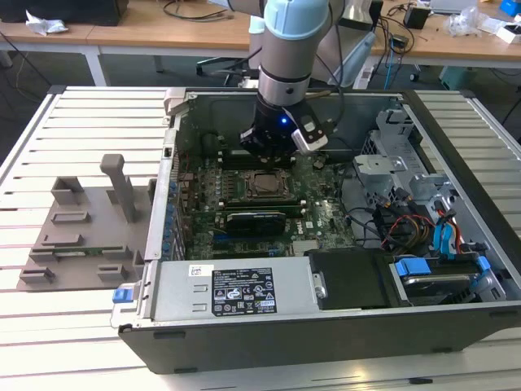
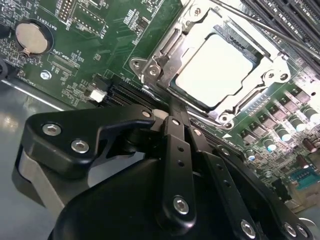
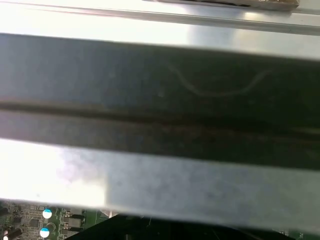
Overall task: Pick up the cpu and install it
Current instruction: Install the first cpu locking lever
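In the exterior view an open computer case (image 1: pixel 326 244) lies on a table (image 1: pixel 49 326) of pale slatted panels, with wooden desks (image 1: pixel 146 32) and loose cables behind it. A grey moulded fixture (image 1: pixel 89 228) sits on the table at the exterior view's left of the case. Inside the case are a green motherboard (image 1: pixel 269 204), a power supply (image 1: pixel 236 289) along the near wall, and drive bays with blue tabs (image 1: pixel 440 244) at the exterior view's right. The arm reaches down into the case, and the gripper (image 1: pixel 267 148) hangs just behind the socket (image 1: pixel 264 184), its body hiding the board beyond. In the second wrist view the cpu (image 2: pixel 215 67) lies flat in the metal socket frame (image 2: pixel 165 60), its silvery top bare, and the black fingers (image 2: pixel 176 125) stand together just beside the frame's edge, seemingly holding nothing. A coin battery (image 2: pixel 32 36) sits on the board well apart. In the first wrist view a blurred grey metal wall (image 3: pixel 160 100), probably the case's side, stands close, with a strip of green board (image 3: pixel 55 220) at one edge.
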### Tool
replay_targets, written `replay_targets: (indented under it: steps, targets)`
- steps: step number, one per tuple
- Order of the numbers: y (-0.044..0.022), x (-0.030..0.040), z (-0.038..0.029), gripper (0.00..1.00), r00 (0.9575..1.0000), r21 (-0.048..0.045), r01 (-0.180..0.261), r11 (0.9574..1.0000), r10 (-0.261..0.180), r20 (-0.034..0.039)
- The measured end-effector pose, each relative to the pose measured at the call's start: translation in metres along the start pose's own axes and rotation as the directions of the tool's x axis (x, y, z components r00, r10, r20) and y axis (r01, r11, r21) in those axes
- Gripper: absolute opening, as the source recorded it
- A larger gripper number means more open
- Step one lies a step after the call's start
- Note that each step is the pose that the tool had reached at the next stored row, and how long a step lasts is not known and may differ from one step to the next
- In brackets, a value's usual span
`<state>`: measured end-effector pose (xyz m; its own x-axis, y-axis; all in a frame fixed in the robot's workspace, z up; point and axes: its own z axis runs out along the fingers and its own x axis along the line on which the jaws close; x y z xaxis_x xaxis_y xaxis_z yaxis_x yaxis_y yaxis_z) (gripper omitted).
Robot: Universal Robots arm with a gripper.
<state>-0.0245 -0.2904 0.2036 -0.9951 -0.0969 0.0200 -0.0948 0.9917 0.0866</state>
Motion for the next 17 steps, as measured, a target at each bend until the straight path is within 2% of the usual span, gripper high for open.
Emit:
replay_targets:
  steps: [5,10,17]
  targets:
    - [-0.0004,-0.0046,0.0007,0.11,1.0000,0.0005,0.000,1.0000,0.000,-0.0011]
    - [-0.0011,-0.0051,0.0014,0.11,1.0000,0.0080,0.000,1.0000,0.000,-0.0023]
    - [-0.0009,-0.0052,-0.0012,0.11,1.0000,0.0138,0.000,0.9999,0.000,-0.0028]
